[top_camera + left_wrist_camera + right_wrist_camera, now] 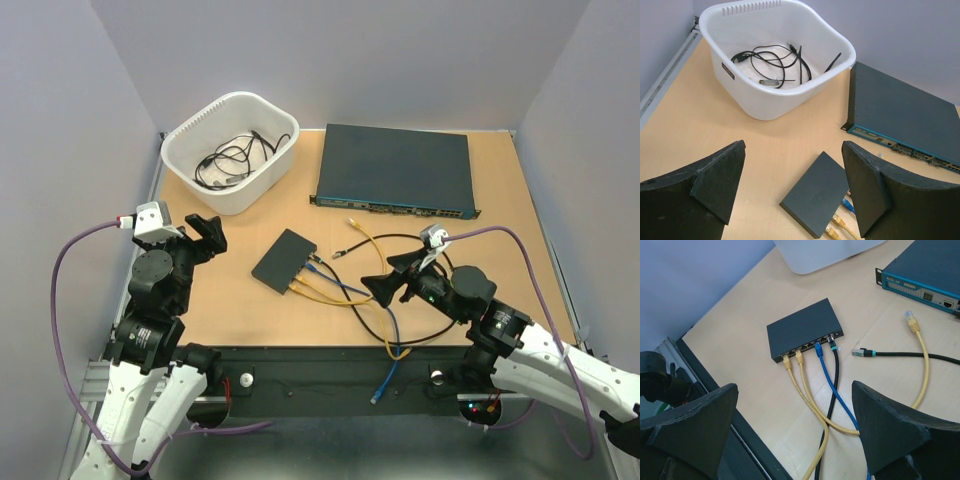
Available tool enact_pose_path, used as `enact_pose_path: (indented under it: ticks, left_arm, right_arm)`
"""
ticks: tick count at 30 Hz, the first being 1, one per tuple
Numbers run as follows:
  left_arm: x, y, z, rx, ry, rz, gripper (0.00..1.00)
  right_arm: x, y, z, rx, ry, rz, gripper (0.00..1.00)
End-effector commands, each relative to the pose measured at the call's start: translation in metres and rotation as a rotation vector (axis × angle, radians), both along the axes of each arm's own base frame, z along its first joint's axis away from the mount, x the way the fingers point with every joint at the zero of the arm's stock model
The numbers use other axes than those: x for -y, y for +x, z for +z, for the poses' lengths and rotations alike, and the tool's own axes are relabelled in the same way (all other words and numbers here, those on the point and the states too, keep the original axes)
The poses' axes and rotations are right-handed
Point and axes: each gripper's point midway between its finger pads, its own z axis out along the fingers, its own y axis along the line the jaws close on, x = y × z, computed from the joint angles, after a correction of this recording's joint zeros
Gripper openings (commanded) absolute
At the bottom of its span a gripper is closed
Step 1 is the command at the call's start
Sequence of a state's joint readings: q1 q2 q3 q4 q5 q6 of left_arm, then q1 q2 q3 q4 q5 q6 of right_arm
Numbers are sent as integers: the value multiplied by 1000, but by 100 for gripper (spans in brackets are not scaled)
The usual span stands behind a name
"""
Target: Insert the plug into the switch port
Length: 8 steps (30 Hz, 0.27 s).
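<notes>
The small flat black switch (284,260) lies mid-table, its port edge (805,346) facing my right arm. Two yellow cables, a blue one and a black one are plugged into that edge. A loose plug with a teal band on a black cable (860,352) lies right of the switch. A loose yellow plug (911,319) lies farther back. My right gripper (794,400) hovers open and empty over the cables in front of the switch. My left gripper (794,165) is open and empty, left of the switch (815,200) and above the table.
A large dark rack unit (395,170) sits at the back. A white tub (232,150) holding black cables stands at the back left. Cables loop across the table by my right arm, and a blue cable end (378,397) hangs over the dark front rail.
</notes>
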<state>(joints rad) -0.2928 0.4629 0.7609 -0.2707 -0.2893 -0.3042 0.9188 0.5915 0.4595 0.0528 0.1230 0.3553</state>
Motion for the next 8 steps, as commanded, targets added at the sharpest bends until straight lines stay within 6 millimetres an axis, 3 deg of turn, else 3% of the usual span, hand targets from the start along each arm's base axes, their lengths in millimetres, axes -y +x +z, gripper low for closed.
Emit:
enact_pose_path:
  ticks: [1, 8]
  left_arm:
    - [-3, 1, 4, 24, 4, 15, 89]
    - [-3, 1, 7, 32, 3, 16, 89]
  right_arm:
    - [-4, -1, 12, 29, 29, 11, 100]
    - [-4, 4, 12, 19, 24, -12, 100]
